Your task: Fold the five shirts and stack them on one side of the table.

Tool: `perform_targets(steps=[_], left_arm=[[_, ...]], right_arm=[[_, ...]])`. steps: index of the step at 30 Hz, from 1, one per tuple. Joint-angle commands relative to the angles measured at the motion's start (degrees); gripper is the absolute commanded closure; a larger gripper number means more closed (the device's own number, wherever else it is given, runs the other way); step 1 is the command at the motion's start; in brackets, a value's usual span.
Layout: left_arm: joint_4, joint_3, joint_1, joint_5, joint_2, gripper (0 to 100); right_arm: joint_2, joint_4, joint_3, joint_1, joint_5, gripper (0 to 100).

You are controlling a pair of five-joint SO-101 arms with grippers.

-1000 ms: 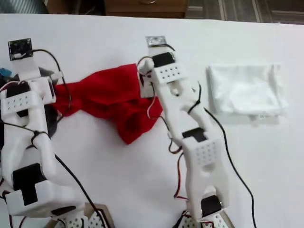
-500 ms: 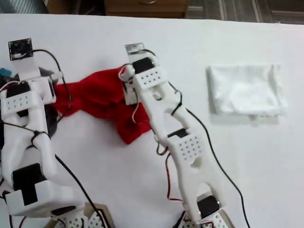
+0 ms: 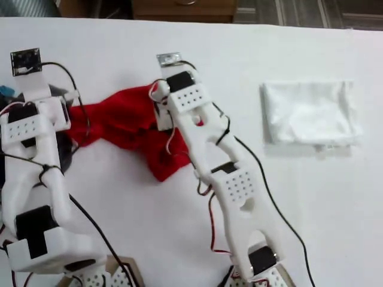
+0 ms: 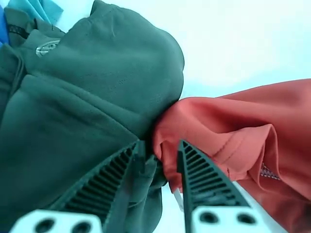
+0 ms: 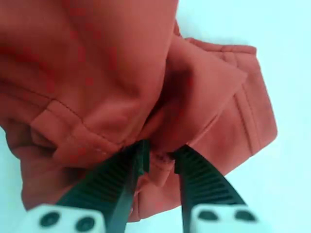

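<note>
Red shirt (image 3: 125,119) about where it was 1 s ago, right pincer (image 5: 159,151) open over its fold

Bare counter (image 3: 299,197) lies open between the red shirt (image 3: 125,122) and the folded white shirt (image 3: 308,113). The red shirt bars the gap between the arms; a dark shirt (image 4: 73,97) crowds the left pincer (image 4: 159,145).

Bright, even overhead light floods the white table (image 3: 179,36) (a mild glare across it), leaving only soft, short shadows beside the folded white shirt (image 3: 308,113).
</note>
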Motion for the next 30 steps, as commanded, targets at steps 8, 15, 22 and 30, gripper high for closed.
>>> perform_targets(steps=[8,15,22,30], left_arm=[[-0.7,-0.22,-0.62,0.26,-0.26,86],[-0.79,-0.22,-0.44,0.26,-0.26,86],[-0.79,-0.75,-0.35,0.26,-0.26,86],[-0.79,-0.75,-0.26,0.26,-0.26,86]], right_arm=[[-0.75,1.1,-2.2,4.62,2.55,97.2],[-4.26,1.89,-2.2,15.6,8.7,97.8],[-11.56,4.88,-1.76,19.65,13.71,97.8],[-8.66,6.64,-2.11,9.1,5.27,81.3]])
